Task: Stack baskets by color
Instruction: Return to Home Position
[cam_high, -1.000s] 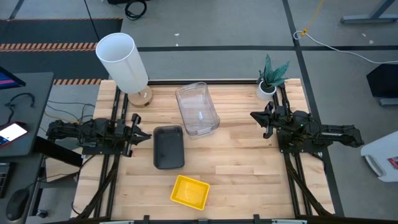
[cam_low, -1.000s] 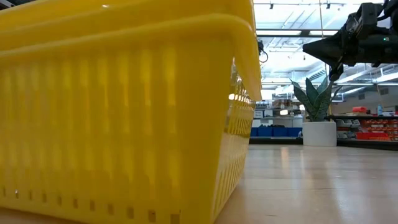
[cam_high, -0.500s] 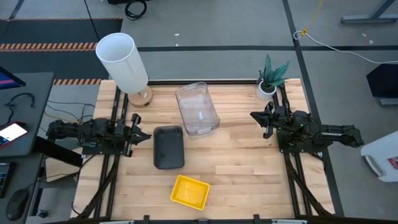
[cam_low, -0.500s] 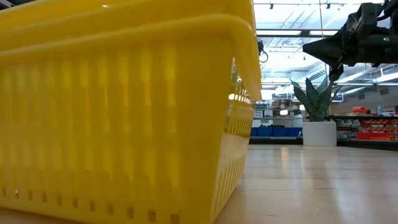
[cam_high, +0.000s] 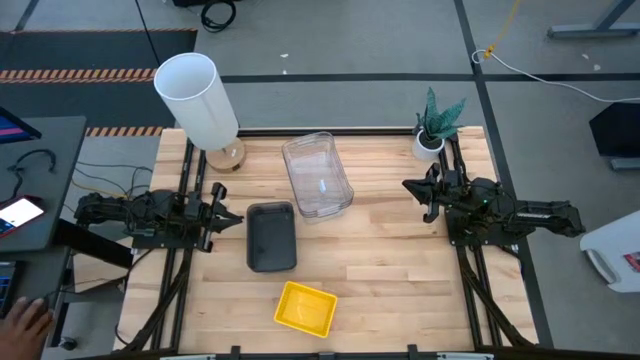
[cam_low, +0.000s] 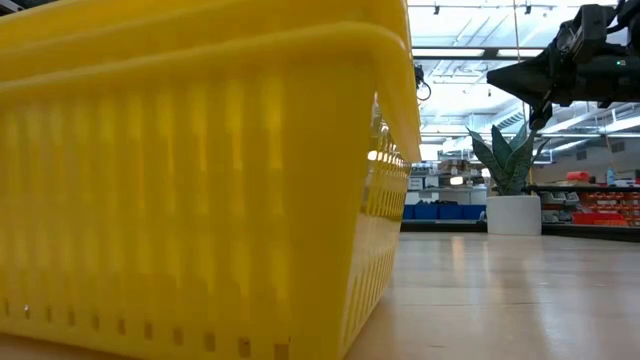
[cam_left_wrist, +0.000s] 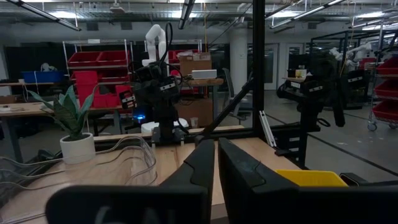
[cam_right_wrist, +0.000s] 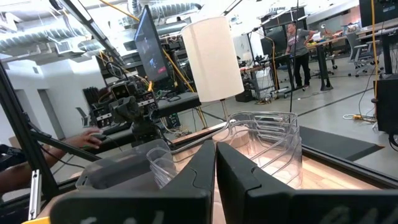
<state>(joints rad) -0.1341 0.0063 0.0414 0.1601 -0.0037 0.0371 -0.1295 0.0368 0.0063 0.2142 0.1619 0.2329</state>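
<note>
1. Wooden desk: the right half lies bare from the middle across to the right gripper; open passage.
2. Middle obstructed by the clear transparent plastic baskets at the back, with the dark smoky grey baskets just beside them.
3. Bright yellow baskets block the front edge, well apart from the clear ones but close to the grey.
4. Back corners occupied: tall white cylinder on the left, small potted plant on the right.
5. Left gripper is just beside the grey baskets; narrow gap only.
</note>
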